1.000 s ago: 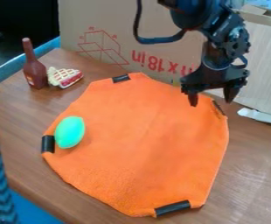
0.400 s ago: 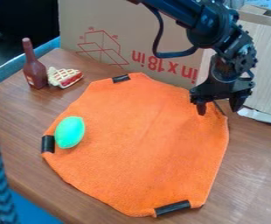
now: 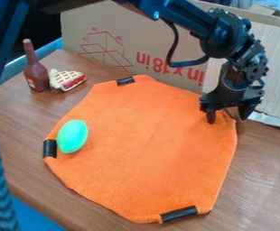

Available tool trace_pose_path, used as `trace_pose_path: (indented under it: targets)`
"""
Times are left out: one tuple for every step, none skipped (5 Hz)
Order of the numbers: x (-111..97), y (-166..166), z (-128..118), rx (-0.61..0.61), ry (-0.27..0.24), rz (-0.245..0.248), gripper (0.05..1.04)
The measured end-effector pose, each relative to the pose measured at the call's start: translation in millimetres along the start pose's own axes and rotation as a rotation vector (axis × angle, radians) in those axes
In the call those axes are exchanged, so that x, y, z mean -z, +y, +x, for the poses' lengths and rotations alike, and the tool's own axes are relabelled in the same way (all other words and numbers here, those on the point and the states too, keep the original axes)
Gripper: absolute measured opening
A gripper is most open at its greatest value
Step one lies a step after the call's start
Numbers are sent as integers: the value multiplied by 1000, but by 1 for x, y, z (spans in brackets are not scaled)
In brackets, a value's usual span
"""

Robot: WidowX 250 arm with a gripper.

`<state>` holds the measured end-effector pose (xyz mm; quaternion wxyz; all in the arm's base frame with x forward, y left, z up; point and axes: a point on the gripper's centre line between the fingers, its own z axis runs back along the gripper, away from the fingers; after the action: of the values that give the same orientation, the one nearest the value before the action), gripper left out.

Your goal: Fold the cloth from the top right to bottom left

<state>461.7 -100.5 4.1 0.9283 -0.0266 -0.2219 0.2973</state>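
The gripper hangs at the upper right corner of the orange cloth, its two fingers apart on either side of the corner's dark clip. That corner is partly hidden behind the gripper. The cloth lies spread flat, with black clips on its other corners: one at the top, one at the left and one at the bottom right. A green oval object rests on the cloth's left part, close beside the left clip.
A brown bottle stands at the upper left of the wooden table, beside a toy pie slice. Cardboard boxes stand along the back, close behind the gripper.
The gripper has moved right and down in the view, from above the cloth's upper edge to its upper right corner. The cloth and the green object look unmoved.
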Motion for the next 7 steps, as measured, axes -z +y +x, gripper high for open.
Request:
trace_pose_path:
  targets:
    - [-2,-10,0,5,-4,-18,696]
    - [-2,-11,-2,6,3,-22,400]
    - [-1,-3,-7,5,26,-15,176]
    - [-15,14,-2,-6,36,-24,67]
    - [-40,32,7,-17,53,-63,51]
    - [-75,56,17,-46,73,-128,51]
    - [-104,89,14,-35,95,-179,51]
